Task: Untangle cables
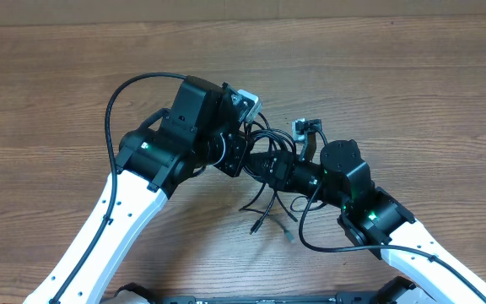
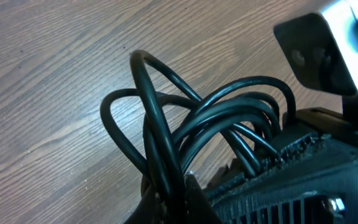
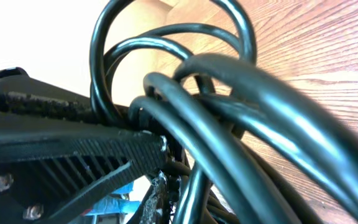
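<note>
Left gripper [image 1: 236, 158] was clamped shut on the cables [image 3: 272, 106]. In the left wrist view several black strands ran into its pinched tips, w/ loops fanning up & out from there. Right gripper [image 1: 271, 166] was likewise closed on the same bundle, facing the left one tip-to-tip, nearly touching. In the right wrist view the strands crossed right beside a black ribbed finger [image 3: 73, 155]; they were too close & blurred to count.

Btwn & just above the two grippers the cables sat as a tangled clump of overlapping loops, standing up off the surface. From under the right gripper, loose tails [image 1: 263, 209] ran toward the arm bases & hung in the air above the table [image 1: 57, 67]. One tail ended in a small plug [image 1: 255, 227], w/ a second end just right of it.

Further out, the left arm's own thicker wire [image 1: 110, 110] arched beside its white link, apart from the clump. The right arm's wire curved below its wrist.

Surface was a brown wood-grain top, matte, grain running approx side to side overhead & filling most of that frame. A little of the room showed beyond it. The upper-left bkgd of the right wrist view was blown-out white, nothing readable.
</note>
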Tool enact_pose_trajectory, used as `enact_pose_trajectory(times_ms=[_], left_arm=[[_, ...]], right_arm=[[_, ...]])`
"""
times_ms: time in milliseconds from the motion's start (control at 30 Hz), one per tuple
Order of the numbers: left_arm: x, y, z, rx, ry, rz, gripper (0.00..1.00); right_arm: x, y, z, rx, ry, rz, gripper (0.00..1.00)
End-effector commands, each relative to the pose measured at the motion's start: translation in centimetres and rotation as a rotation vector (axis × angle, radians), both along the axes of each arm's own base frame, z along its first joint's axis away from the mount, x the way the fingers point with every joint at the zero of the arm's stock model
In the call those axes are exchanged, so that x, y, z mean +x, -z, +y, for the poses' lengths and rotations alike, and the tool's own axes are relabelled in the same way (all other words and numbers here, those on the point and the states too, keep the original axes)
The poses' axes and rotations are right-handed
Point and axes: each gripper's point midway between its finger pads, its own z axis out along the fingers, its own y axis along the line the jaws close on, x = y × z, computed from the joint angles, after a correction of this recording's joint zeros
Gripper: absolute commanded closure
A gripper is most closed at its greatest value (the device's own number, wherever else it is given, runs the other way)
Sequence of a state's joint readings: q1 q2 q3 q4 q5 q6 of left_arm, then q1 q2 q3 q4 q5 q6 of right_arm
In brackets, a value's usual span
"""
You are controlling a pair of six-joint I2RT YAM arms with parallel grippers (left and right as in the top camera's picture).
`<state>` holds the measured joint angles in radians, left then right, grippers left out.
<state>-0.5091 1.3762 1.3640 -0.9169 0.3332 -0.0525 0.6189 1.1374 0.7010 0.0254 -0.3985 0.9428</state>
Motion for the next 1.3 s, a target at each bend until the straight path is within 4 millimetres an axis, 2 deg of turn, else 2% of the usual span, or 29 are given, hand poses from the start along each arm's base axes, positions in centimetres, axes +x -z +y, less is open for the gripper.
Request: enact_pose_trajectory(times_ms=[0, 200, 400, 533, 667, 733, 833, 900, 1000, 1067, 1167, 1267], left_arm=[[-4.8, -2.9, -4.2, -0.188, 0.243, 0.068, 0.96], [-6.5, -4.0, -5.2, -0.271, 0.370, 0.075, 0.96], [-8.6, -5.6, -6.2, -0.374, 0.528, 0.063, 0.96], [-9.3, -6.1, -6.4, -0.405, 0.577, 0.057, 0.96], [-9.6, -5.8, -6.1, -0.393, 0.589, 0.059, 0.96], [-9.4, -5.5, -6.0, -0.377, 0.585, 0.053, 0.96], [-8.0, -4.5, -5.4, -0.298, 0.524, 0.017, 0.96], [-6.0, -3.3, -4.2, -0.208, 0.419, 0.000, 0.96], [-2.3, -2.0, -1.4, -0.107, 0.165, 0.013, 0.95], [-0.6, -1.9, 0.1, -0.105, 0.031, 0.034, 0.95], [1.5, -2.4, 1.7, -0.155, -0.111, 0.055, 0.96], [2.2, -2.7, 2.2, -0.183, -0.171, 0.072, 0.96]], right_arm=[[1.9, -0.7, -0.8, -0.015, 0.105, -0.039, 0.96], [2.8, -0.1, -1.7, -0.050, 0.179, -0.039, 0.96], [3.3, 0.8, -1.8, -0.072, 0.199, -0.026, 0.96], [3.9, 1.7, -2.1, -0.097, 0.233, -0.017, 0.96], [4.9, 2.4, -3.5, -0.146, 0.320, -0.019, 0.93], [4.9, 2.4, -3.6, -0.146, 0.323, -0.019, 0.83], [4.8, 2.1, -3.6, -0.145, 0.316, -0.029, 0.52], [4.6, 1.9, -3.7, -0.145, 0.315, -0.032, 0.30], [3.5, 1.3, -4.4, -0.151, 0.311, -0.025, 0.06], [2.7, 1.0, -5.0, -0.160, 0.312, -0.018, 0.00], [1.4, -0.2, -6.0, -0.170, 0.305, -0.043, 0.00], [0.7, -0.9, -6.5, -0.162, 0.306, -0.052, 0.00]])
